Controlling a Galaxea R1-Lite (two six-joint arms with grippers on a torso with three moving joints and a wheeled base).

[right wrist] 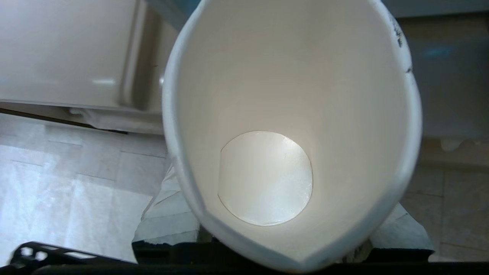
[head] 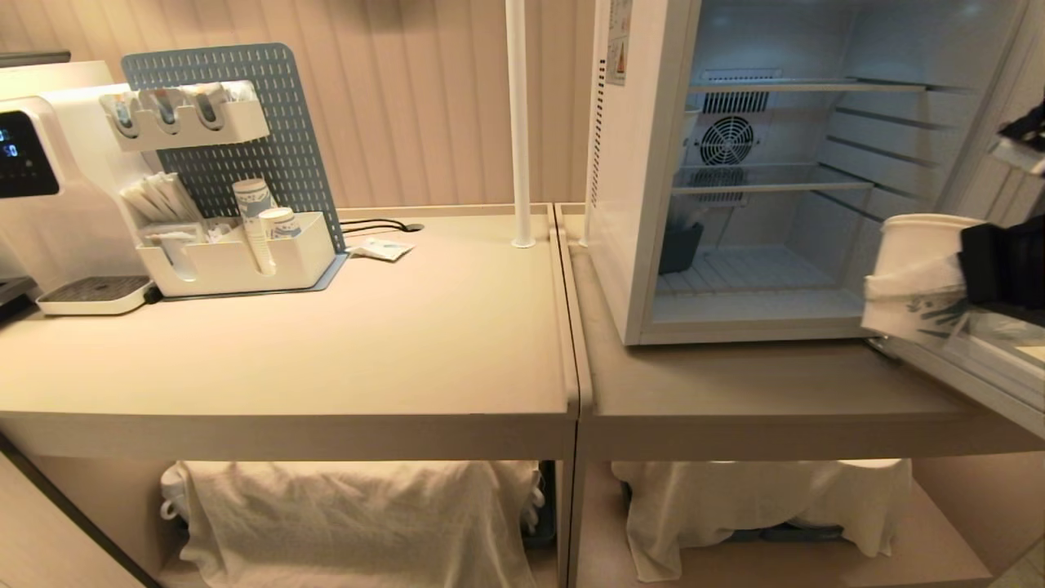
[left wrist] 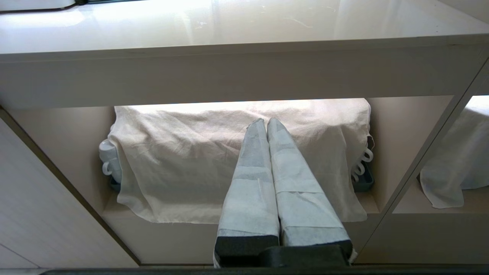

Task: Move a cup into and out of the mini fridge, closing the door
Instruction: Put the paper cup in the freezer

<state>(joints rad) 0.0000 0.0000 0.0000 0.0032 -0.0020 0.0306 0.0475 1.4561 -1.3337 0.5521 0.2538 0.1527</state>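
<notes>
The cup (head: 918, 241), white paper with a blue print, hangs in the air at the far right of the head view, in front of the open mini fridge (head: 633, 204). My right gripper (head: 910, 282) is shut on the cup's sides, one white-wrapped finger lying across it. In the right wrist view the cup (right wrist: 290, 114) is squeezed oval and empty, and it covers the gripper (right wrist: 282, 214). The door (head: 980, 359) is swung wide open, just below the cup. My left gripper (left wrist: 266, 122) is shut and empty, parked low in front of the table's lower shelf.
A coffee machine (head: 33, 163) and an organiser with stacked cups (head: 253, 212) stand at the back left. A white pole (head: 518, 122) rises beside the fridge. A dark bin (head: 679, 245) sits inside the fridge. Cloth-covered things (head: 351, 514) fill the shelf under the table.
</notes>
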